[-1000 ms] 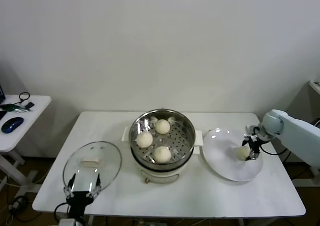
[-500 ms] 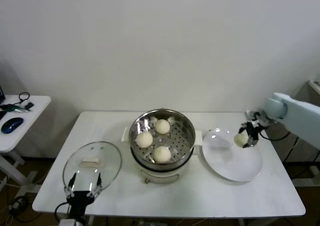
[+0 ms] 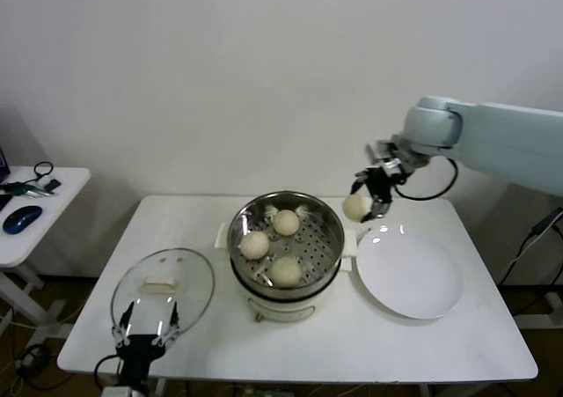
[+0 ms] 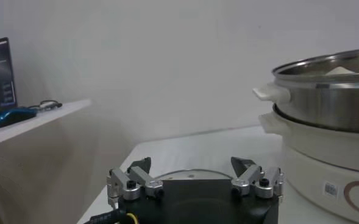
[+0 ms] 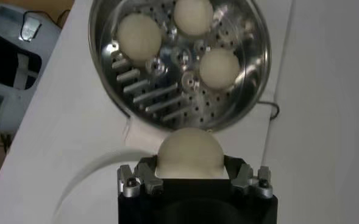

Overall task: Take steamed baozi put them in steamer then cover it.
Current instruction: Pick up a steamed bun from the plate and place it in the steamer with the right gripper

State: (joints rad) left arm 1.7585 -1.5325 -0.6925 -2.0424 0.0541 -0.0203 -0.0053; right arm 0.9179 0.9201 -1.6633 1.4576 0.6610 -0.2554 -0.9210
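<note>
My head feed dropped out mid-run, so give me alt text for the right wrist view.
The right end effector holds a cream-white baozi above the near rim of the open steamer. Three more baozi sit on its perforated tray, all on a white table.

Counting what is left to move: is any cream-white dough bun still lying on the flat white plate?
No: the flat white plate lies bare, and the right gripper holds the last bun in the air.
</note>
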